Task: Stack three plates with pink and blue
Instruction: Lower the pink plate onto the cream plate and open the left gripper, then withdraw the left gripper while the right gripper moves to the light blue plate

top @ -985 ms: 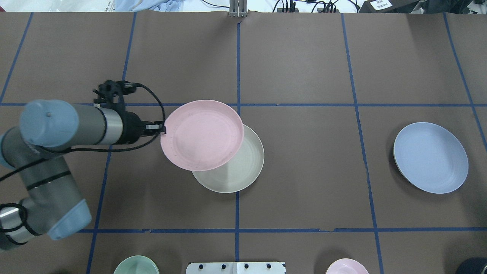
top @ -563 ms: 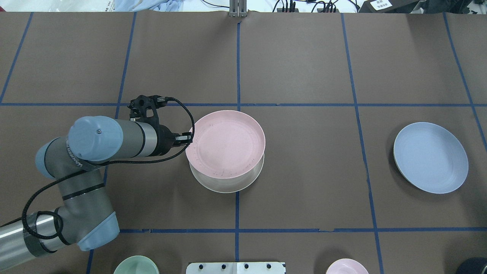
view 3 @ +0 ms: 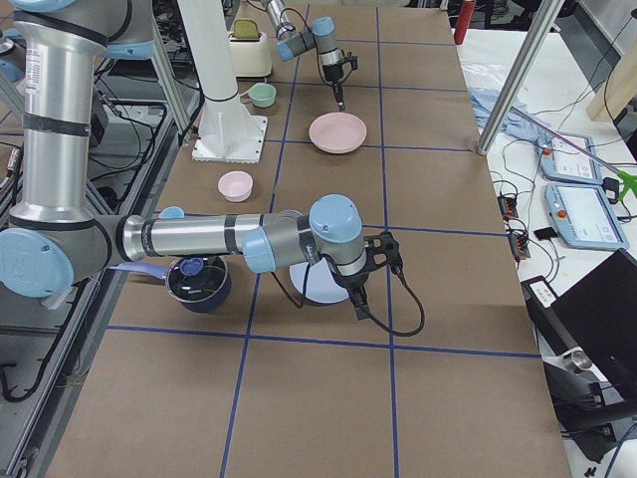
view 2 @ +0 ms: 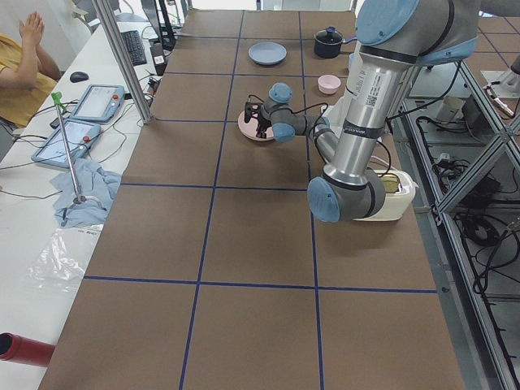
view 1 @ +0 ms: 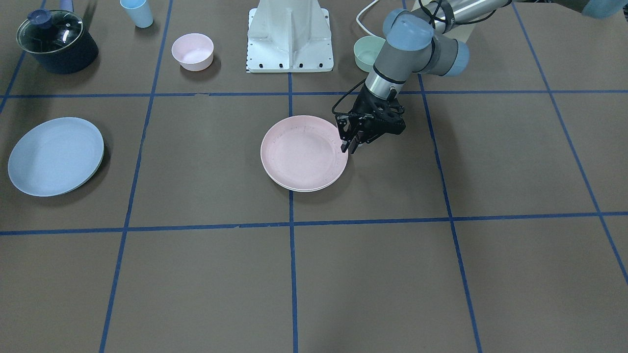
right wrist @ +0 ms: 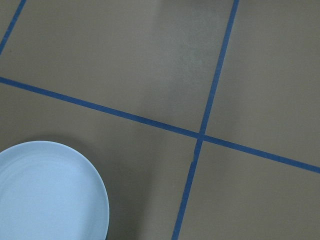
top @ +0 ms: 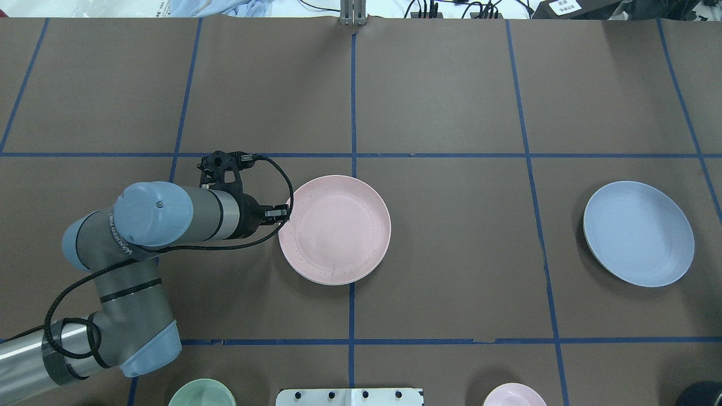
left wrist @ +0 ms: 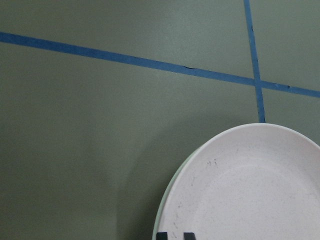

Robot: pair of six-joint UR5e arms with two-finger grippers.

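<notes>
Front-facing: seeing pink plate [view 1: 304, 152] lying nested on cream plate [view 1: 308, 189] at mid-counter [view 1: 196, 274], with only a thin cream sliver showing along the near edge. Seeing left tool [view 1: 347, 146] parked at the right side of the pink rim, nearly closed across it. Reading that as starting to let go of the rim. Spotting blue plate [view 1: 55, 156] lying alone at far left, well apart from the pair.

Overhead: comparing with a second ago, when carrying pink raised and offset, overlapping only part of cream. Now covering cream almost fully and lying level. Meaning: finishing the first stacking step, release under way.

Left side view: showing only the near arm reaching out to the pair, too small for detail.

Right side view: finding right tool [view 3: 356, 309] hanging high, off to the side of the blue plate. Not judging its opening from here, cannot tell.

Left wrist: catching two fingertips [left wrist: 188, 236] at the bottom edge, close-set over the pink rim, with cream edge peeking out just left of it.

Right wrist: looking down on blue plate at lower left, catching no fingers.

Judging two of three stacked, leaving blue to fetch and set on top.
</notes>
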